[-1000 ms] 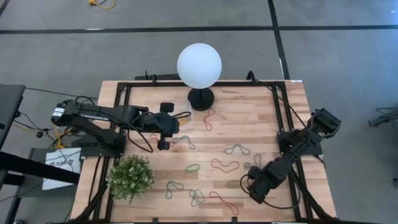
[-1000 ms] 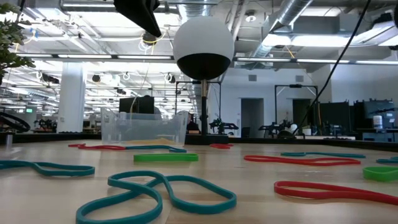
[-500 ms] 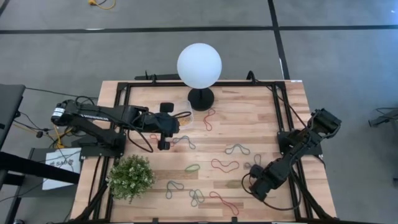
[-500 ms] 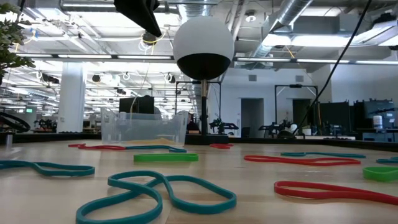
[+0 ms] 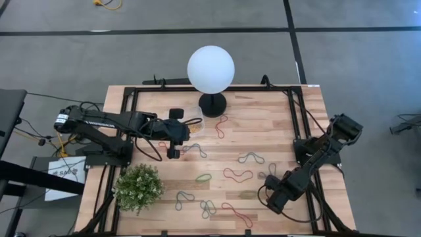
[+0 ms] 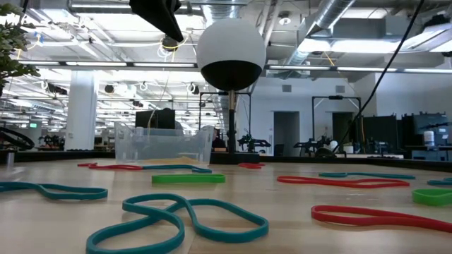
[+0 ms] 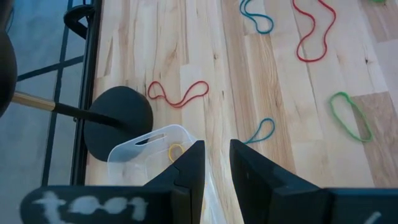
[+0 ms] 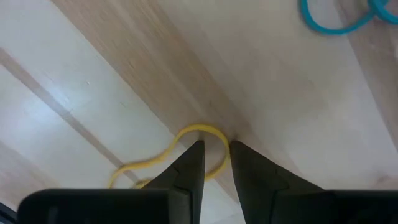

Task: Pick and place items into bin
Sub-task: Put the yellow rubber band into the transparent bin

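At the counter's [image 5: 276, 131] near-right edge, right gripper [image 8: 215, 163], nearly pressed together, straddles a yellow band [image 8: 171, 155]; left gripper [image 7: 215, 163], narrow-gapped, hovers over bin [image 7: 146, 152].

Left gripper [image 7: 216, 163] hangs above the clear bin [image 7: 151, 149], fingers [image 7: 189, 168] nearly together with a narrow gap. A yellow band [image 7: 176, 150] lies inside the bin. The lamp's black base [image 7: 118, 123] sits just beside it. On the wooden table [image 7: 186, 50]: red loop [image 7: 179, 93], blue loop [image 7: 261, 130] (partly hidden), green loop [image 7: 351, 116].
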`<state>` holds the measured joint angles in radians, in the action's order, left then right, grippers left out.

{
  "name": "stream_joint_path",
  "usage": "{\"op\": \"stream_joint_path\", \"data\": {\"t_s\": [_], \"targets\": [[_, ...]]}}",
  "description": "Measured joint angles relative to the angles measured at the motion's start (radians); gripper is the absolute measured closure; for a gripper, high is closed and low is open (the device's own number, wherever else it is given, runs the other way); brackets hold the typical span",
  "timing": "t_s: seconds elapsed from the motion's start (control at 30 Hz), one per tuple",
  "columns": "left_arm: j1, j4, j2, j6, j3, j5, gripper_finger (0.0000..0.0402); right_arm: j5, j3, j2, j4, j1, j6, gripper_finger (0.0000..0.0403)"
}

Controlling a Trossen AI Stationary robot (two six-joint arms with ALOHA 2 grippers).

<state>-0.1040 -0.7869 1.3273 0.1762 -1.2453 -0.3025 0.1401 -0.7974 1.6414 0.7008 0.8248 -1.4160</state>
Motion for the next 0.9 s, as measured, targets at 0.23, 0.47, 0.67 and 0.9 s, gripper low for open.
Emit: {"op": "stream_joint_path", "data": {"t_s": [0.23, 0.47, 0.67, 0.9], "targets": [[0.000, 0.000, 0.000, 0.000, 0.000, 0.000, 0.0336, -0.047, 0.014, -0.002, -0.038, 0.002, 0.068, 0.0344], [0.000, 0.044, 0.000, 0.003, 0.010, 0.000, 0.0336, -0.062, 0.014, -0.001, -0.040, -0.014, 0.143, 0.0396], [0.000, 0.070, 0.000, 0.023, 0.045, 0.000, 0.0336, -0.128, -0.005, 0.005, -0.009, -0.013, 0.209, 0.0401], [0.000, 0.036, 0.001, -0.030, 0.059, 0.000, 0.0336, -0.572, -0.083, 0.013, 0.027, -0.040, 0.411, 0.0402]]}}
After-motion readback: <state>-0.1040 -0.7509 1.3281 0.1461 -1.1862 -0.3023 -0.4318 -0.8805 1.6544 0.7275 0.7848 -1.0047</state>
